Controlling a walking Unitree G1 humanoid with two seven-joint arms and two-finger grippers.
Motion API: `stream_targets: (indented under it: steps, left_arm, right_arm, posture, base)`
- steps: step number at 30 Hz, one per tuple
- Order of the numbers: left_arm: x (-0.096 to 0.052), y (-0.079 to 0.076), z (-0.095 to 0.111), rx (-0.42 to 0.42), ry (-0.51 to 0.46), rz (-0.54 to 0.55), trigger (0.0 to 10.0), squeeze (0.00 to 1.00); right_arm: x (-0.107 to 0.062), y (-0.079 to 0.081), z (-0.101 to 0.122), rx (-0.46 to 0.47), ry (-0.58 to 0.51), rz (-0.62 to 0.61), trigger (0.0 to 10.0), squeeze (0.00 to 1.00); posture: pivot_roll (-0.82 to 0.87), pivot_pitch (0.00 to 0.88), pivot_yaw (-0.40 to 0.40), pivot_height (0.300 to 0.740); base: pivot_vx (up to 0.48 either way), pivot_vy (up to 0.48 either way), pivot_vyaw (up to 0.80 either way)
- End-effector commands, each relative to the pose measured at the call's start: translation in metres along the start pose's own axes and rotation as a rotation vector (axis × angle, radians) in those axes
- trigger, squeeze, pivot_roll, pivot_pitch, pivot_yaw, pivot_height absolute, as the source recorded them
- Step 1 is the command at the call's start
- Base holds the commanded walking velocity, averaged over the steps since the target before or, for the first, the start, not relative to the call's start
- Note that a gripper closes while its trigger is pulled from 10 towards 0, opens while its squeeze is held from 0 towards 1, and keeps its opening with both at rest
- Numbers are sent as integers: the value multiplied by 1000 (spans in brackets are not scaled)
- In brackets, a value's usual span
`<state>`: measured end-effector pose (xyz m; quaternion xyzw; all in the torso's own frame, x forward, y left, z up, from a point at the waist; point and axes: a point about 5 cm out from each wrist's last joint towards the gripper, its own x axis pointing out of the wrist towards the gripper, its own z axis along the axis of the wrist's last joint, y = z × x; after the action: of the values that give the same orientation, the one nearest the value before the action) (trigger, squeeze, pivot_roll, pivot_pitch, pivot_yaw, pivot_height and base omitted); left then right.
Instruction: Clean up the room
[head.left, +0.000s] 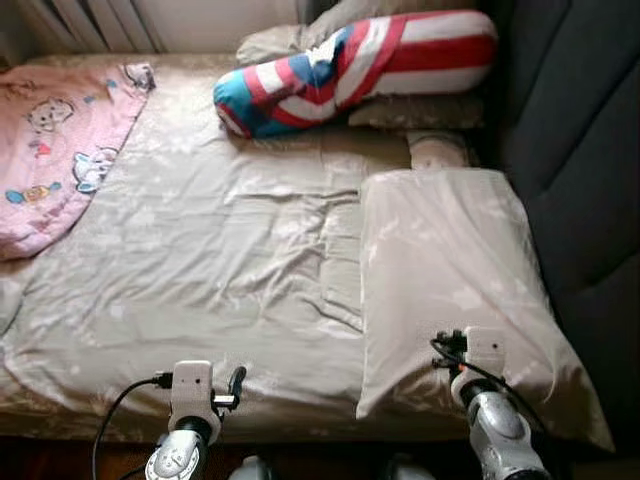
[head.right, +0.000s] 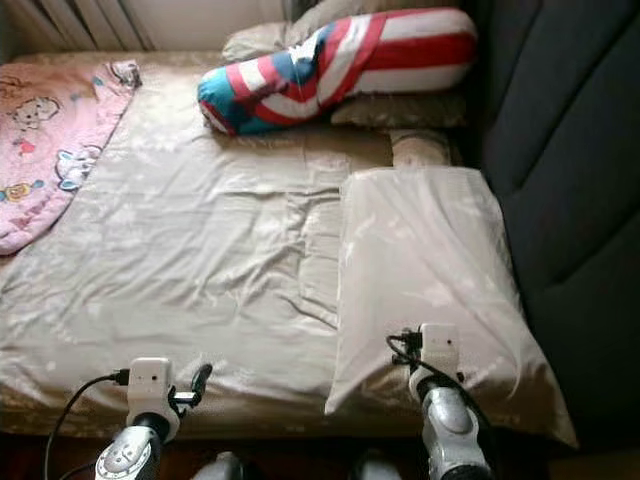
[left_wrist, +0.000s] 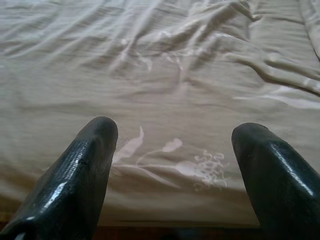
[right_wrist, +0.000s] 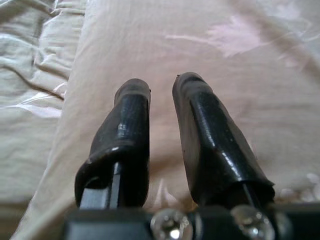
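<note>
Soft, dim daylight falls across the bed sheet (head.left: 220, 260), giving gentle sheen on its creases. The right side sinks into dark shadow. Wrist views are slightly soft, with faint highlights on the black fingers (right_wrist: 210, 145).
</note>
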<state>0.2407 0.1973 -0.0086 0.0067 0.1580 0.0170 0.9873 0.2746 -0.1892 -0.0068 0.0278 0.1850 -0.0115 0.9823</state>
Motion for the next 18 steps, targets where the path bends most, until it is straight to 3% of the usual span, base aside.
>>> stream_targets:
  steps: [1, 3, 11, 18]
  left_arm:
    - [-5, 6, -15, 1, 68, 22, 10000, 0]
    - [-9, 10, -29, -3, 145, 40, 10000, 0]
    - [-21, 13, -56, 23, 307, 39, 10000, 0]
    - [-26, 10, -69, 17, 391, 45, 10000, 0]
  right_arm:
    - [-8, -3, -18, 24, 75, -17, 10000, 0]
    - [-16, -6, -37, 35, 160, -35, 10000, 0]
    - [-38, -16, -74, 154, 348, -157, 10000, 0]
    - [-47, -13, -88, 164, 419, -161, 10000, 0]
  posture:
    - [-51, 137, 4, 740]
    - [-47, 126, 3, 740]
    - [-42, 101, 5, 740]
    - [-50, 93, 11, 740]
  base:
    - [0, 0, 0]
    - [0, 0, 0]
    - [0, 0, 0]
    - [0, 0, 0]
